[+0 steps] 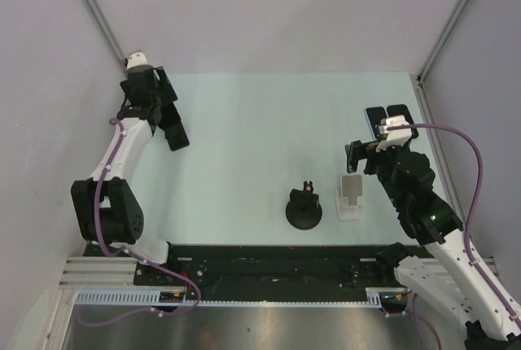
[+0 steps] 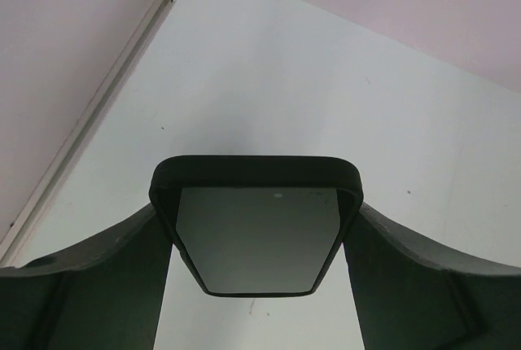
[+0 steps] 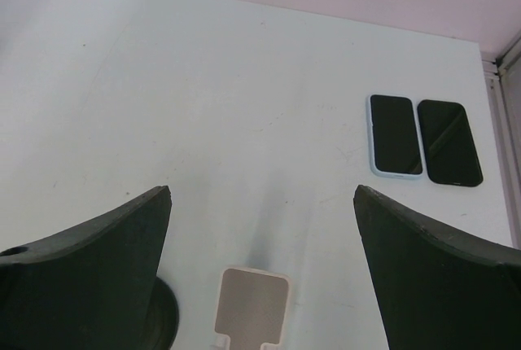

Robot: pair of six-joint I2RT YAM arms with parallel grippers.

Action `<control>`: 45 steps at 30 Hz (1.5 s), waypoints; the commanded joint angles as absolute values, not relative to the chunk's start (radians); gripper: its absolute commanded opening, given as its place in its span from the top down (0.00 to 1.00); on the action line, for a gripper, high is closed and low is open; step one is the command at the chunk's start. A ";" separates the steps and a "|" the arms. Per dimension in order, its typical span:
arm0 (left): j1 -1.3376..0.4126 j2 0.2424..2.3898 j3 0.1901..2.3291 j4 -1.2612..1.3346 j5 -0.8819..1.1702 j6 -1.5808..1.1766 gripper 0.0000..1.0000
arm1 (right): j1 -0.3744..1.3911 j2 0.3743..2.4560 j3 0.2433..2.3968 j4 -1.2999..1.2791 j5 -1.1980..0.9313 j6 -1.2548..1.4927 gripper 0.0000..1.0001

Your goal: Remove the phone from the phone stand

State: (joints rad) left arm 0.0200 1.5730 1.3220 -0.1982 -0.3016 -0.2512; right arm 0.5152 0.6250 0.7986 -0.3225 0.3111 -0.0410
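Pale tabletop (image 1: pixel 244 138) runs between lilac walls, with an aluminium post in each far corner. At the far left, the left gripper (image 1: pixel 172 126) is clamped on a black phone (image 1: pixel 176 133) by its long edges. In the left wrist view the phone (image 2: pixel 256 236) fills the gap between the fingers (image 2: pixel 106 277), its dark face reflective, its near end in plain view. It sits well apart from both stands. Near the middle front stands a black round stand (image 1: pixel 304 212) with a small clip on top, unoccupied; the right wrist view shows only a sliver of it behind one finger. Just right of it, a white phone stand (image 1: pixel 352 195) is also bare, its base cropped in the right wrist view (image 3: pixel 252 309). The right gripper (image 1: pixel 362 156) hovers spread wide beyond it, holding nothing. Far right lie a light-cased phone (image 3: pixel 396 135) and a dark phone (image 3: pixel 448 142), side by side, partly hidden overhead by the wrist.
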 commanded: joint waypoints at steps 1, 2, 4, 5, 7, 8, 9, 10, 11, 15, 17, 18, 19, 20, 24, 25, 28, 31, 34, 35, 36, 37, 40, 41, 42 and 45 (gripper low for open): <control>0.015 1.444 1.368 -0.236 -0.220 -0.354 0.86 | 0.519 0.618 0.819 -0.267 0.221 -0.012 0.01; 0.015 1.416 1.367 -0.261 -0.203 -0.370 0.86 | 0.518 0.626 0.821 -0.261 0.187 -0.006 0.01; 0.015 1.390 1.362 -0.287 -0.125 -0.414 0.87 | 0.520 0.641 0.831 -0.244 0.144 0.020 0.02; 0.014 1.381 1.361 -0.308 -0.088 -0.429 0.89 | 0.519 0.656 0.833 -0.235 0.100 0.032 0.02; 0.014 1.347 1.347 -0.322 0.025 -0.474 0.92 | 0.520 0.672 0.833 -0.200 0.046 0.069 0.04; 0.012 1.335 1.341 -0.330 0.056 -0.491 0.93 | 0.520 0.684 0.833 -0.184 -0.021 0.083 0.04; 0.014 1.309 1.321 -0.331 0.086 -0.509 0.96 | 0.522 0.707 0.834 -0.164 -0.050 0.097 0.04; 0.014 1.295 1.309 -0.330 0.148 -0.552 0.96 | 0.523 0.721 0.834 -0.123 -0.079 0.135 0.04; 0.011 1.283 1.295 -0.330 0.170 -0.573 0.97 | 0.522 0.736 0.834 -0.100 -0.134 0.155 0.04; -0.055 1.226 1.235 -0.328 0.233 -0.653 1.00 | 0.540 0.828 0.833 0.053 -0.273 0.262 0.05; -0.089 1.201 1.224 -0.327 0.236 -0.679 1.00 | 0.580 0.888 0.834 0.136 -0.307 0.297 0.06; -0.124 1.195 1.221 -0.327 0.238 -0.689 1.00 | 0.597 0.908 0.839 0.156 -0.310 0.302 0.06; -0.141 1.184 1.218 -0.328 0.238 -0.698 1.00 | 0.618 0.951 0.844 0.185 -0.308 0.304 0.06; -0.158 1.180 1.212 -0.325 0.242 -0.709 1.00 | 0.655 0.971 0.856 0.195 -0.305 0.298 0.07; -0.233 1.161 1.210 -0.325 0.255 -0.747 0.99 | 0.736 1.063 0.882 0.250 -0.285 0.279 0.07; -0.245 1.157 1.210 -0.325 0.259 -0.750 0.99 | 0.747 1.081 0.888 0.261 -0.282 0.278 0.08; -0.281 1.141 1.213 -0.321 0.262 -0.764 0.99 | 0.788 1.144 0.913 0.294 -0.270 0.255 0.10; -0.307 1.121 1.209 -0.318 0.265 -0.778 0.99 | 0.821 1.201 0.928 0.331 -0.236 0.232 0.12; -0.328 1.103 1.204 -0.313 0.268 -0.781 0.99 | 0.839 1.252 0.943 0.377 -0.232 0.219 0.13; -0.333 1.098 1.201 -0.310 0.268 -0.782 0.99 | 0.842 1.262 0.948 0.386 -0.235 0.218 0.14; -0.337 1.089 1.198 -0.310 0.268 -0.785 0.98 | 0.848 1.285 0.962 0.400 -0.236 0.218 0.15; -0.341 1.083 1.198 -0.307 0.275 -0.788 0.98 | 0.853 1.295 0.966 0.409 -0.239 0.213 0.16; -0.348 1.065 1.189 -0.301 0.275 -0.795 0.98 | 0.867 1.328 0.986 0.431 -0.227 0.196 0.19; -0.354 1.060 1.183 -0.299 0.275 -0.795 0.98 | 0.871 1.335 0.988 0.437 -0.221 0.192 0.21; -0.356 1.055 1.180 -0.296 0.272 -0.795 0.98 | 0.871 1.348 0.989 0.454 -0.215 0.190 0.24; -0.362 1.043 1.163 -0.290 0.271 -0.798 0.97 | 0.873 1.367 0.994 0.479 -0.224 0.195 0.39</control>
